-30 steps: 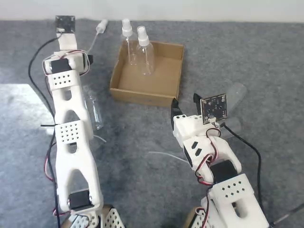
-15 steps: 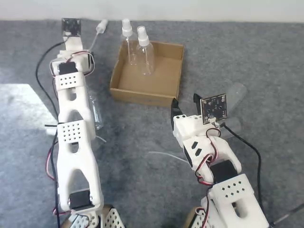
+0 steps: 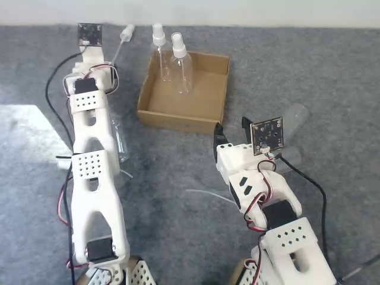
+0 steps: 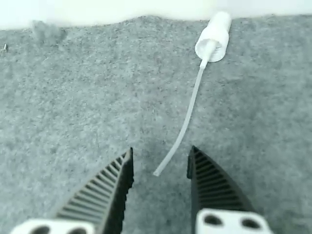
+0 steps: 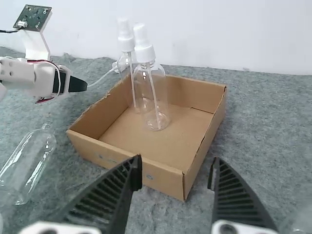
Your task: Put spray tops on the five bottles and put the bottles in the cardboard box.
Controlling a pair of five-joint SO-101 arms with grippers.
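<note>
Your left fingers [image 4: 113, 187] gape astride the tube of the spray top [image 4: 213, 36], ready to grab; your right fingers [image 5: 116, 195] hang released before the box [image 5: 208, 132].

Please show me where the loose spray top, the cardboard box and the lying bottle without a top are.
spray top [image 4: 213, 39], left wrist view, on its white head.
box [image 3: 175, 120], high view, on its near outer wall.
lying bottle [image 5: 29, 161], right wrist view, on its clear body.
</note>
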